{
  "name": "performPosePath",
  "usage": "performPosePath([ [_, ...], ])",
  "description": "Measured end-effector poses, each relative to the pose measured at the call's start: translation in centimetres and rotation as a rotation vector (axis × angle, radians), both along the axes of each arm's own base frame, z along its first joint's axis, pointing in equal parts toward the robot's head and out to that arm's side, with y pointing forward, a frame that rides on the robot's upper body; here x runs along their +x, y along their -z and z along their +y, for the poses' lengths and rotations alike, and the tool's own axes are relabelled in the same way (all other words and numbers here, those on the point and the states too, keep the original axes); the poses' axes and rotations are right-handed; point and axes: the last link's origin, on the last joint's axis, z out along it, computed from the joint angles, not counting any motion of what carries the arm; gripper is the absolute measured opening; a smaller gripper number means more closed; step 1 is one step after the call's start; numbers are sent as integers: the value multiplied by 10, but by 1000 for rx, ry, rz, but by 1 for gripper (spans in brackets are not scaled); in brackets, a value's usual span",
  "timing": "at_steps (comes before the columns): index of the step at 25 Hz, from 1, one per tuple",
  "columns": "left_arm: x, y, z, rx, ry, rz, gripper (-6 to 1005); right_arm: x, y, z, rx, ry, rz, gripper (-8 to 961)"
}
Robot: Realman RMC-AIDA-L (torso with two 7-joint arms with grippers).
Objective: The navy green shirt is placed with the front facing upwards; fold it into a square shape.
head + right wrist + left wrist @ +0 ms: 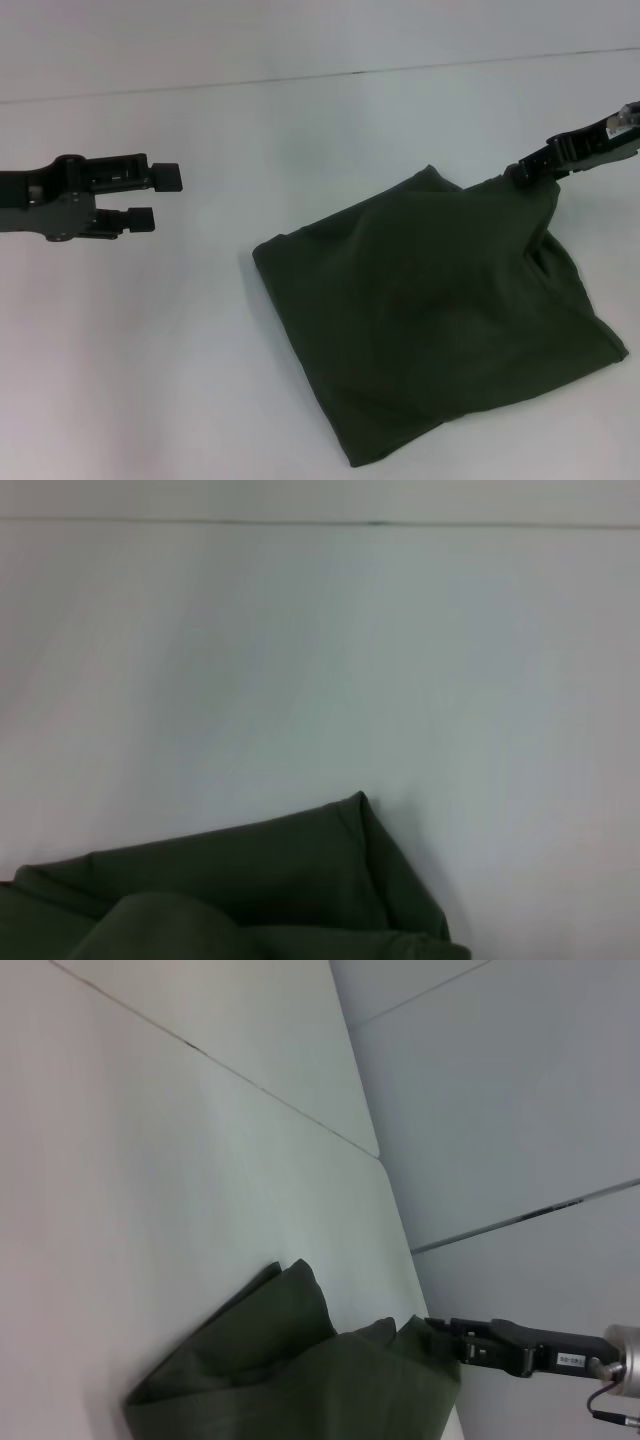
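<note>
1. A bare test or lab setting: a plain white desk [150,380] fills the head view.
2. Beyond the desk's far edge stands a blank pale wall [520,1080] with thin seams.

No text, label or number can be read anywhere.

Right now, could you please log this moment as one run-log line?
shirt: folded, plain side up, far right corner lifted | right pincer: part open at that corner | left pincer: open, clear of shirt | table: white
</note>
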Motion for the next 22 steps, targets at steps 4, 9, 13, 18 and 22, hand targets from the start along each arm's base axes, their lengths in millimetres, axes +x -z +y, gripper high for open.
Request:
performPosePath([
  [4,1,0,0,-1,1,-1,964,3,3,3,11,5,4,543],
  [9,1,0,0,-1,1,-1,964,2,6,6,34,3,16,540],
  [13,-1,0,0,3,-3,2,964,6,13,6,31,24,52,515],
  [18,-1,-1,0,4,-5,3,964,9,17,7,25,41,84,383],
  [22,-2,0,0,5,-5,4,964,8,16,7,29,39,85,226],
])
